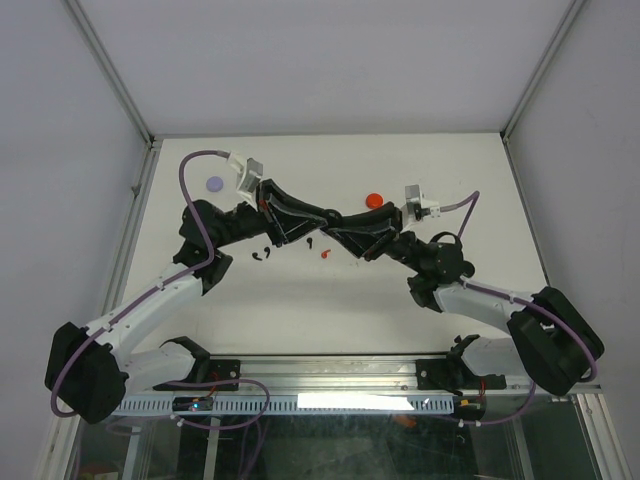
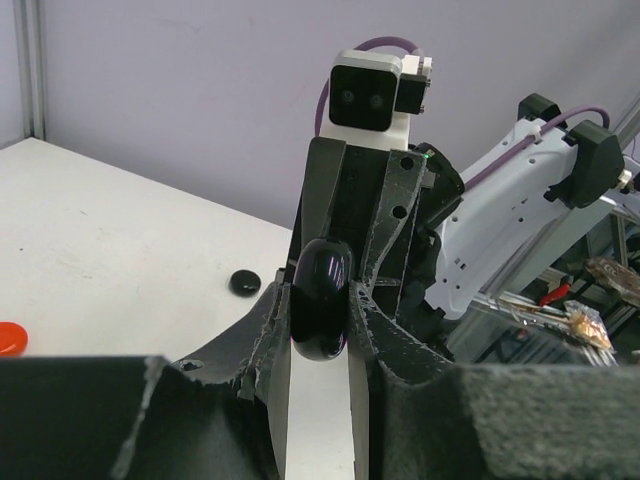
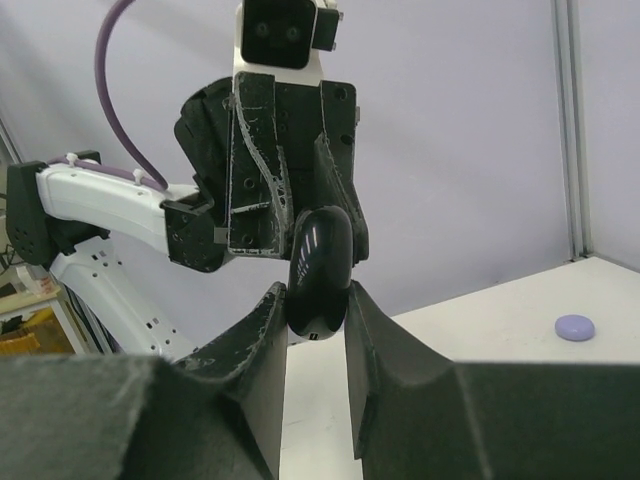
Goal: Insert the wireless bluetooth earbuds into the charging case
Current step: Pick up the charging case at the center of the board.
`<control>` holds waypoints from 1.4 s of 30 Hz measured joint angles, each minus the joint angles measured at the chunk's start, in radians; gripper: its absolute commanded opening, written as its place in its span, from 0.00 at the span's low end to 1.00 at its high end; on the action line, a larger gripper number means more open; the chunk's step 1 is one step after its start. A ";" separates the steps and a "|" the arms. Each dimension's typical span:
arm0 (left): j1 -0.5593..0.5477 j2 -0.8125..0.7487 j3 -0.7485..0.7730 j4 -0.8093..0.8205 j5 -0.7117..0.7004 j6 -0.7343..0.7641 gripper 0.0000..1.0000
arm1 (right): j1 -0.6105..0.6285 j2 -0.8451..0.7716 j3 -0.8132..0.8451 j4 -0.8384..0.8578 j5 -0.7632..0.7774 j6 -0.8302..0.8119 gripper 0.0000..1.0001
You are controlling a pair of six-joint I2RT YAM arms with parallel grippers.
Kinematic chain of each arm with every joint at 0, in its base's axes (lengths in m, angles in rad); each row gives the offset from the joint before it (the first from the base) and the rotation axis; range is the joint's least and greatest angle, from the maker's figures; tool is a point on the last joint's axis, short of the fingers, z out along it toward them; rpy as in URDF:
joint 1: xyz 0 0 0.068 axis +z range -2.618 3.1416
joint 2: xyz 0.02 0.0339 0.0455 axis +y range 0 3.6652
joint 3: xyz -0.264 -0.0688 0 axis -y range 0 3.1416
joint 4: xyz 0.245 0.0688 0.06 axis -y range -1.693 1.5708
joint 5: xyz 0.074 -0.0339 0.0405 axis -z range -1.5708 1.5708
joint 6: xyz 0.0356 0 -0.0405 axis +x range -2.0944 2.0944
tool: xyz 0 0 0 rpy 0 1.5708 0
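Note:
A glossy black charging case is held above the table between both grippers, which meet tip to tip at the middle. My left gripper is shut on it, its fingers pressing both sides. My right gripper is shut on the same case from the opposite side. In the top view the case shows as a dark, rounded shape between the fingertips. A red earbud and black earbuds lie on the table just in front of the grippers. No lavender earbud shows.
A lavender round case lies at the back left and also shows in the right wrist view. A red round case lies behind the right gripper. A small black round piece lies on the table near it.

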 measured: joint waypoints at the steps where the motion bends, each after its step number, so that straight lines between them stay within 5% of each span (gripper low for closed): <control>1: 0.000 -0.003 0.000 -0.014 0.000 0.008 0.08 | -0.003 -0.002 0.000 -0.008 -0.007 -0.004 0.30; 8: -0.001 -0.034 0.080 -0.305 0.017 0.167 0.06 | -0.043 -0.079 0.017 -0.187 -0.103 -0.091 0.54; 15: -0.001 -0.035 0.270 -0.698 0.026 0.376 0.07 | -0.052 -0.187 0.135 -0.521 -0.220 -0.283 0.57; 25: -0.002 0.008 0.395 -0.981 0.082 0.564 0.09 | -0.052 -0.210 0.209 -0.808 -0.288 -0.436 0.52; 42: -0.017 0.034 0.423 -1.072 0.104 0.653 0.09 | -0.052 -0.140 0.243 -0.862 -0.395 -0.430 0.33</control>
